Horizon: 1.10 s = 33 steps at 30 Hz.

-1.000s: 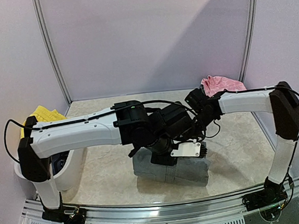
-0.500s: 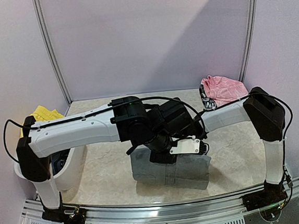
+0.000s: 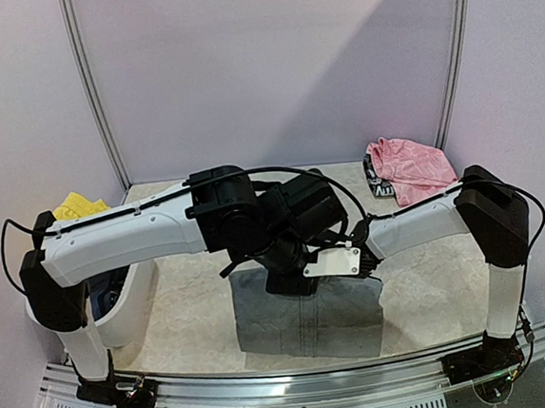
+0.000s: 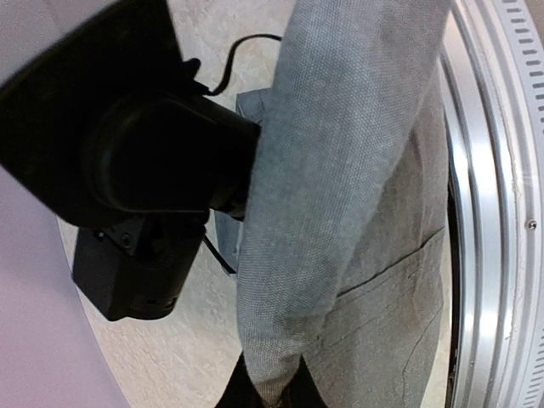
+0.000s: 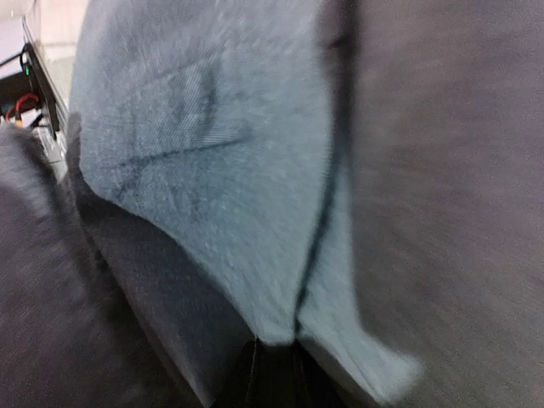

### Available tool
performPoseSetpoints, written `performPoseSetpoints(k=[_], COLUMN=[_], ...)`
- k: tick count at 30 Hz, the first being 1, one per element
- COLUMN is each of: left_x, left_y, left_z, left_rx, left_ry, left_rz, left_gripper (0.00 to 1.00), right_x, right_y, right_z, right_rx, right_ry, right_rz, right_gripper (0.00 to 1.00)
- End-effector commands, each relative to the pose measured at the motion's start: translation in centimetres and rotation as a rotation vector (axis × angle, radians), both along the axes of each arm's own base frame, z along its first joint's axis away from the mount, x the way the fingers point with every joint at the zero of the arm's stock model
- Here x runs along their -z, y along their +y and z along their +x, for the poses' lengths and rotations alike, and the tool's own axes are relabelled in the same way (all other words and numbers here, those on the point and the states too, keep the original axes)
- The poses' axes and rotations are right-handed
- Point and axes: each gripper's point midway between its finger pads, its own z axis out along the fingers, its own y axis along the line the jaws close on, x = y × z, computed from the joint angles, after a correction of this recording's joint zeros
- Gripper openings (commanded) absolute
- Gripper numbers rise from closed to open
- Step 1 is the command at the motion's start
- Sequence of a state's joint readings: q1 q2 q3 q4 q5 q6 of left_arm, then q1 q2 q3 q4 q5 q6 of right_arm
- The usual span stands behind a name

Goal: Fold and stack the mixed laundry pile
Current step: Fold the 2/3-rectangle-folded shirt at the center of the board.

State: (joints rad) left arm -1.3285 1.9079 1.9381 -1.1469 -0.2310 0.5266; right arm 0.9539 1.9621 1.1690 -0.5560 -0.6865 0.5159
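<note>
Seen from above, both arms meet over the grey garment [image 3: 311,315], which lies near the front edge of the table [image 3: 187,316]. Their wrists hide both hands there. The left wrist view shows the left hand [image 4: 270,389] pinching a taut fold of that cloth. The right wrist view is blurred but shows the right hand [image 5: 274,364] nipping another grey edge. Only the top view shows the pink piece [image 3: 409,167] at the back right and the yellow shorts [image 3: 75,204] by the tub [image 3: 133,300] on the left.
</note>
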Motion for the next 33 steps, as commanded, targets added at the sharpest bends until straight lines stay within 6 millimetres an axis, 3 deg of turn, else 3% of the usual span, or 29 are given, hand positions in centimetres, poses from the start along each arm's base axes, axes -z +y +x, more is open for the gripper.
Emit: performPoseSetpoints(k=[1, 9, 13, 18, 25, 33], left_x=[0.4, 1.4, 2.3, 4.1, 6.5, 8.0], left_y=[0.4, -0.7, -1.5, -2.2, -3.1, -3.5], left_z=[-0.7, -0.7, -0.9, -0.5, 0.8, 3.8], left_rx=[0.011, 0.031, 0.058, 0.066, 0.056, 0.001], left_ry=[0.014, 0.027, 0.04, 0.06, 0.075, 0.037], left_rz=[0.006, -0.003, -0.002, 0.018, 0.034, 0.035], left_gripper=[0.0, 0.0, 0.0, 0.0, 0.0, 0.0], right_x=[-2.9, -5.8, -6.7, -7.9, -8.4, -9.6], right_y=[-0.8, -3.7, -6.7, -11.8, -18.6, -21.1], right_z=[3.1, 7.3, 9.7, 11.7, 11.2, 9.4], right_rx=[0.07, 0.144, 0.252, 0.428, 0.613, 0.699], right_ry=[-0.066, -0.129, -0.169, -0.233, -0.273, -0.308], right_rz=[-0.001, -0.034, -0.092, -0.202, -0.337, -0.356], right_gripper=[0.15, 0.18, 0.18, 0.19, 0.21, 0.21])
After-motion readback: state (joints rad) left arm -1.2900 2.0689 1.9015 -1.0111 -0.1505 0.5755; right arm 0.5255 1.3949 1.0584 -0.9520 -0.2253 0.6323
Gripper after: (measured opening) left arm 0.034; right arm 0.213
